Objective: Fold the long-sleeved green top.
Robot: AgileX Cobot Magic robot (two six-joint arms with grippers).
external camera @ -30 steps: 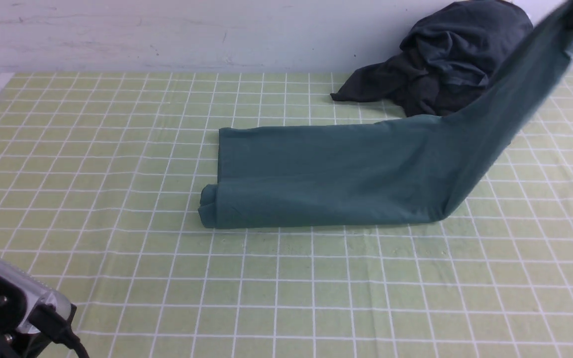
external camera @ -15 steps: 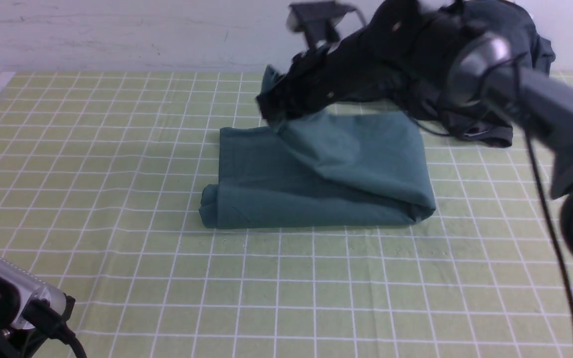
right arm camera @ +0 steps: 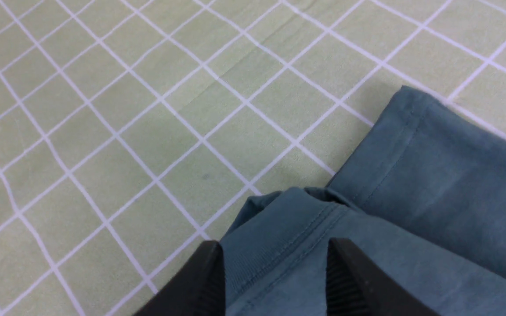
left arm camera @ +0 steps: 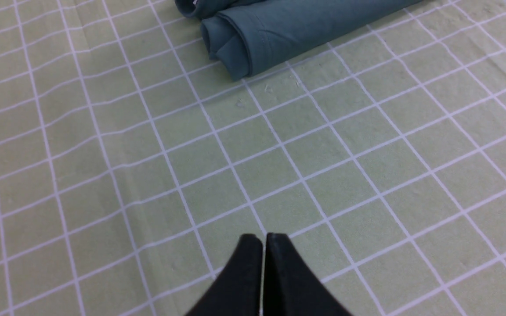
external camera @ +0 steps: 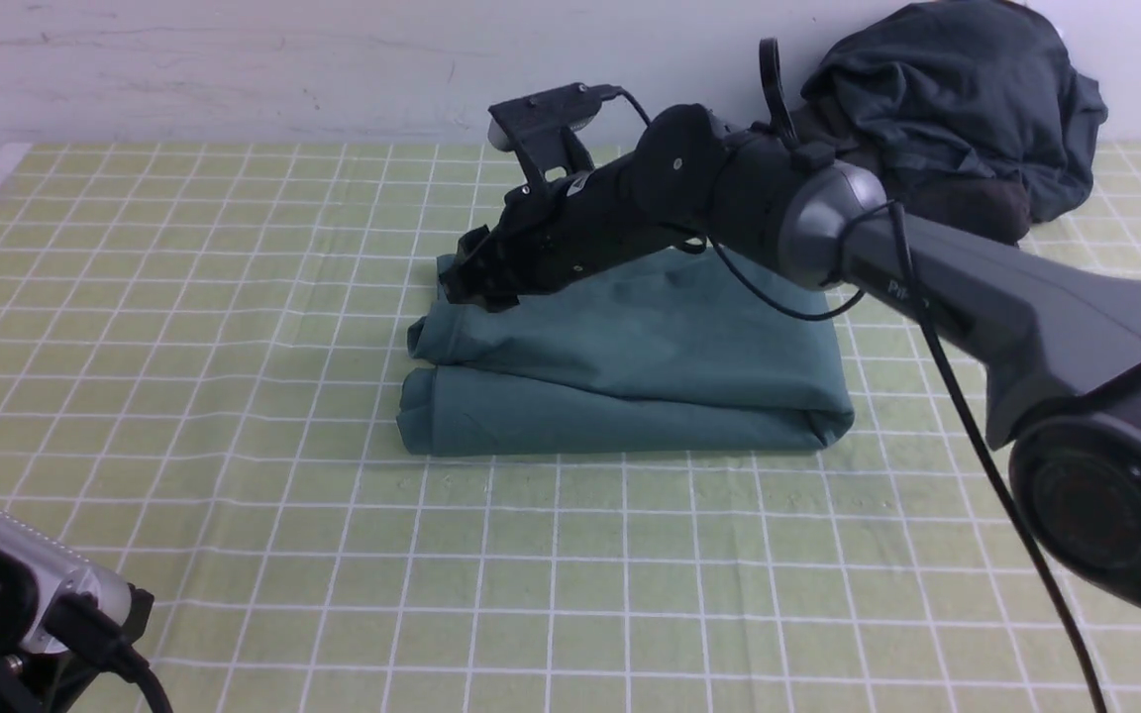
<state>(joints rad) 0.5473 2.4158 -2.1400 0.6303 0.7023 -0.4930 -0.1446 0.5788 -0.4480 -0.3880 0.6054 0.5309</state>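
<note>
Because the green long-sleeved top (external camera: 630, 366) looks fully folded near the middle of the table (external camera: 184, 297), the half-open right claw (right arm camera: 275, 259) should probably lift off next without snagging it, while the left claw (left arm camera: 264, 239) is shut.

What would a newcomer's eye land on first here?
The black right arm stretches across the pale green checked tablecloth, its right gripper open over the left edge of the folded teal-green cotton long-sleeved top at the centre. Behind it, far right against the wall, sits a dark charcoal-grey heap of clothes.
</note>
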